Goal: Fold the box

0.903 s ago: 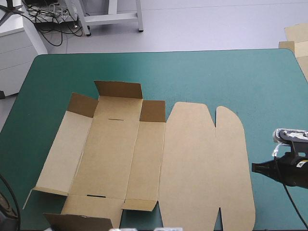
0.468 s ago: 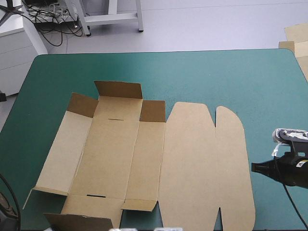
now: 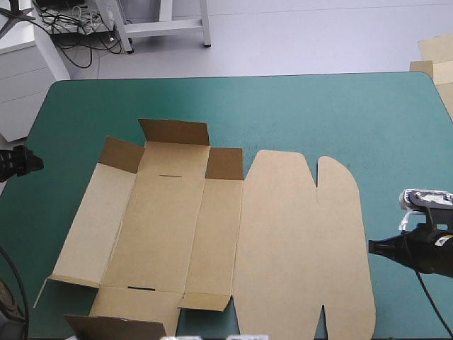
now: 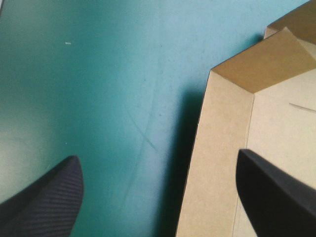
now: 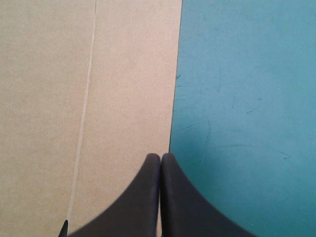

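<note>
The brown box lies as a cut sheet in the middle of the teal-green table. Its left half has short end flaps partly raised, and its rounded lid panel lies flat on the right. At the table's left edge my left gripper hovers, a short way off the box's left side panel. In the left wrist view that gripper is open, with the panel's outer edge between its fingers. My right gripper is shut and holds nothing. Its tip hovers near the right edge of the lid panel.
More brown board lies past the table's far right corner. Bare teal-green cover stretches beyond the box toward the far edge and along the right side. The box's near flaps reach the table's front edge.
My left gripper has come into the high view at the table's left edge, where earlier it was out of sight. The right gripper and the box have stayed put.
</note>
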Controlling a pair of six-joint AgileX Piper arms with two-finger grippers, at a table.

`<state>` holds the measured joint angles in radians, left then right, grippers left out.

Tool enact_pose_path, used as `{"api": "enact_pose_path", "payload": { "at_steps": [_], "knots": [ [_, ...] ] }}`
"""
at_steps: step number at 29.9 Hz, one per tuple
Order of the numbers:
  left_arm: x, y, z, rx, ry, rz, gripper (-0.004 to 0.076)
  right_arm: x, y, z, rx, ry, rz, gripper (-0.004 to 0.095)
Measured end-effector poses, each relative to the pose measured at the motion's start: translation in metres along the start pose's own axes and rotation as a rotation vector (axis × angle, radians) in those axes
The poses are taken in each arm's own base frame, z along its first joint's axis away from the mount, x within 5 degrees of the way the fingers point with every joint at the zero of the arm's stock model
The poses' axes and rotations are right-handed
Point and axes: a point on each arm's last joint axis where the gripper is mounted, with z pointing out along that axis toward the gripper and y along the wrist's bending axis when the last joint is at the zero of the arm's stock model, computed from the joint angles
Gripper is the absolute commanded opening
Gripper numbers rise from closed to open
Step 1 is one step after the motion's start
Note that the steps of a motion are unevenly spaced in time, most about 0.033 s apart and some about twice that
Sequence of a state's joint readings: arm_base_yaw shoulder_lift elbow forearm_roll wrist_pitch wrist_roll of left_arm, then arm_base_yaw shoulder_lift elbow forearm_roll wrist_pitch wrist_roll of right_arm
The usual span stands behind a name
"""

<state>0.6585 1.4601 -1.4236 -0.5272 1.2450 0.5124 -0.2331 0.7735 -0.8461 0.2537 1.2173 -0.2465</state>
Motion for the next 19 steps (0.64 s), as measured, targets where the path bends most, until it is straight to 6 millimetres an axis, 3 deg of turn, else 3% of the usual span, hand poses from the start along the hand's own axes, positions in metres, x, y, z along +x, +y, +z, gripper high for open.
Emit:
{"api": "enact_pose_path", "payload": {
  "at_steps": [19],
  "knots": [
    [0.084, -0.01, 0.1, 0.224, 0.364, 0.146, 0.0611, -0.001, 0.004, 0.0, -0.044, -0.012, -0.012, -0.0015]
  ]
}}
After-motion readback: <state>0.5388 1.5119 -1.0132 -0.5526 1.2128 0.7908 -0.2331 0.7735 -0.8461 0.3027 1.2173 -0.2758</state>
